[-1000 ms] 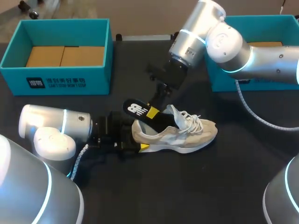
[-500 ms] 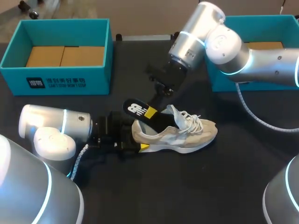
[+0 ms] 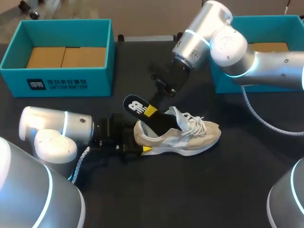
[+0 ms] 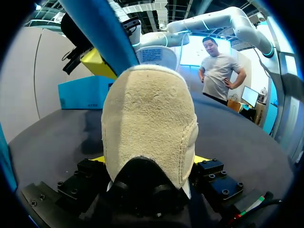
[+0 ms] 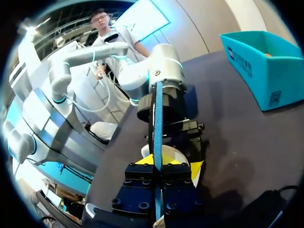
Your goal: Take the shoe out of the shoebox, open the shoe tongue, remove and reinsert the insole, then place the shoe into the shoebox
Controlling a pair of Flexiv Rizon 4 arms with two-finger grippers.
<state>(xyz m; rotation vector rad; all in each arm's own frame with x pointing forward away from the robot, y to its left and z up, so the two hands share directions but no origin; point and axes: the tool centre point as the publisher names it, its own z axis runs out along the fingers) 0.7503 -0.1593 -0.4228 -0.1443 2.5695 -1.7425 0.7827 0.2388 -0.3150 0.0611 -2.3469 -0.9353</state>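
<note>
The left pincer pinches the heel of the shoe. The right pincer pinches the insole, held edge-on between its fingers.

The beige shoe with white laces is lying upright on its sole on the dark table, toe pointing toward the right arm's side. Its suede heel is sitting clamped between the left gripper's tips. The insole, black on top with a white logo and blue underneath, is sticking out of the shoe's opening, slanting up past the heel, with the right gripper pinching it. An open teal shoebox is standing at the far left, another at the far right.
</note>
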